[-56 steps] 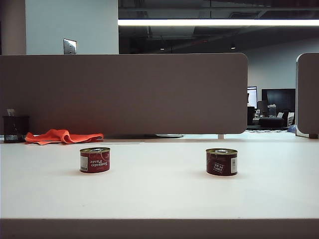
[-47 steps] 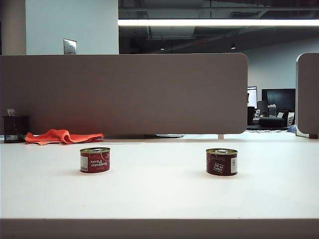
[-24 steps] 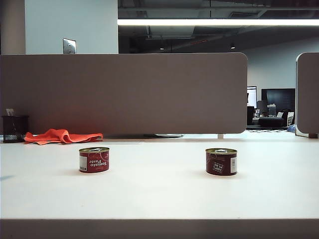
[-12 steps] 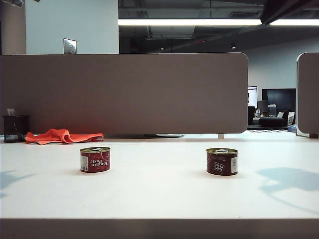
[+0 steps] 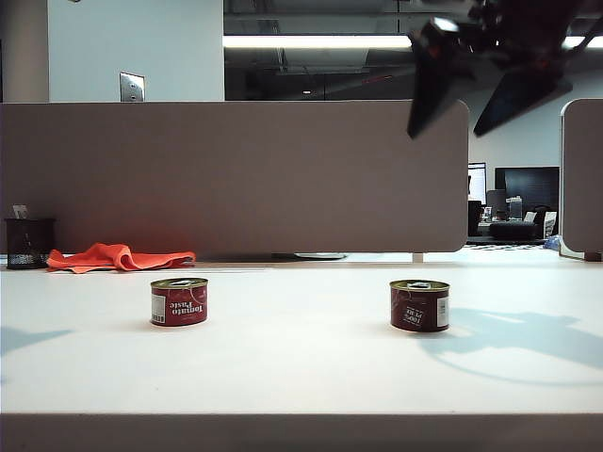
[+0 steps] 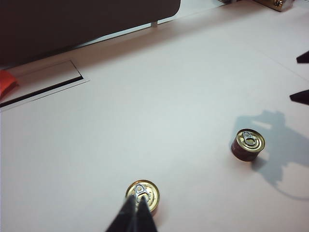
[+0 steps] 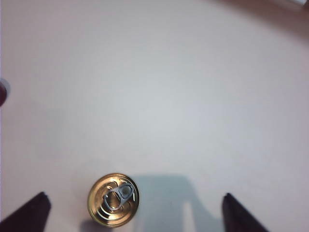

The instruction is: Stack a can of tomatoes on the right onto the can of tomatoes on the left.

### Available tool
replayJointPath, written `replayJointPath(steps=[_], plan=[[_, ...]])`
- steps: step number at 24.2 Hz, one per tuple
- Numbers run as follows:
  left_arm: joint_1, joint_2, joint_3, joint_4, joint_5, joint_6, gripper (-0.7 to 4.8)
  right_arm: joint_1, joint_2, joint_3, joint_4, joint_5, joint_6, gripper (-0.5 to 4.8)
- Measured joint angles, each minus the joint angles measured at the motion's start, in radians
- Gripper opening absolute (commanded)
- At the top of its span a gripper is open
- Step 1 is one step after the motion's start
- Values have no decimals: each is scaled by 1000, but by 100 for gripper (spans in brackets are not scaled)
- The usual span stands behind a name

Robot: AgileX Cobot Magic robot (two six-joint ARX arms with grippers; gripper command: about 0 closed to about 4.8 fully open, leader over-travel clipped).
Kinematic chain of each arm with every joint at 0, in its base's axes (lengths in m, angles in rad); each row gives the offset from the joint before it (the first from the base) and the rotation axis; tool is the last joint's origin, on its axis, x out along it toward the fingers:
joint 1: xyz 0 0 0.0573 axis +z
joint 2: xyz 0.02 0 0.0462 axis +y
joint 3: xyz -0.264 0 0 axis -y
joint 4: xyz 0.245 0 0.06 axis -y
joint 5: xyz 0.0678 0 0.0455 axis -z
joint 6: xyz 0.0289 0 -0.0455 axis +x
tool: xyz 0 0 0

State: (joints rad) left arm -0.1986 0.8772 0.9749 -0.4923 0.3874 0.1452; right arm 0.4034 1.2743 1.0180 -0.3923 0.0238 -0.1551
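While both cans stood apart on the tabletop [image 5: 301, 377], nothing was stacked. The right gripper [image 5: 485, 89] hung spread wide above the right can [image 5: 419, 305] near the right edge; the left gripper [image 6: 136, 212], pressed together, hovered high off to the left of the left can [image 5: 179, 301].

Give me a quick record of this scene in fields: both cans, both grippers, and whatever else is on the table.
left can: short red tomato paste can with gold lid, upright on the white table
right can: matching red tomato can, upright, apart from the left one
stacking: not yet done
right gripper: black right gripper, open, high above the right can, holding nothing
left gripper: black left gripper, shut, empty, high up and off to the left of the left can
behind: orange cloth, dark mesh cup
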Motion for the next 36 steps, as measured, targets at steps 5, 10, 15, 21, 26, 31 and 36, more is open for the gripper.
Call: replayJointPath(steps=[5, 10, 15, 21, 26, 31, 36], plan=[[0, 0, 0, -41, 11, -23, -6, -1, 101, 28, -11, 0, 64, 479], [0, 0, 0, -45, 14, -27, -6, -1, 222, 129, -85, 0, 151, 479], [0, 0, 0, -45, 14, -45, -6, -1, 388, 270, -205, 0, 205, 479], [0, 0, 0, -66, 14, -45, -6, -1, 488, 315, -293, -18, 243, 479], [0, 0, 0, -82, 14, -45, -6, 9, 521, 314, -358, -70, 264, 479], [0, 0, 0, -81, 14, -45, -6, 16, 521, 314, -358, -87, 269, 479], [0, 0, 0, -82, 14, -45, -6, 16, 547, 317, -364, -87, 275, 479]])
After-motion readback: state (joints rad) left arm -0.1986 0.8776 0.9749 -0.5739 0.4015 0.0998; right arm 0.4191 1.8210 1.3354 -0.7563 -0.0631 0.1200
